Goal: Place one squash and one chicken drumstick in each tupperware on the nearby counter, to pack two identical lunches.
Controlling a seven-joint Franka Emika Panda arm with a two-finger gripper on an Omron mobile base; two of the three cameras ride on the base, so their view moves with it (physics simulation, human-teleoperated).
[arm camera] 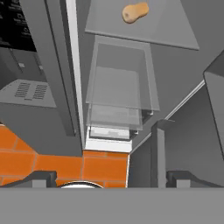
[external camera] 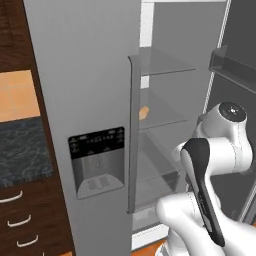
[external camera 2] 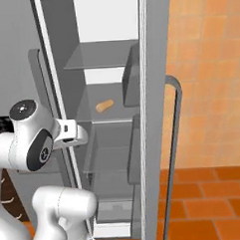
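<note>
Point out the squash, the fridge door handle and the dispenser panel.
squash (arm camera: 134, 12): hand view, middle of its tan body on the glass shelf.
fridge door handle (external camera: 133, 135): left base view, mid-length of the vertical grey bar.
dispenser panel (external camera: 97, 161): left base view, centre of the recess.

1. Squash (arm camera: 134, 12): small, tan-orange, pear-shaped, lying on its side on a glass shelf inside the open fridge; top centre of the hand view, centre of the right base view (external camera 2: 105, 106), partly hidden mid-frame in the left base view (external camera: 143, 112).
2. Counter (external camera: 22, 150): black-grey marbled worktop, left edge of the left base view, above dark wood drawers.
</note>
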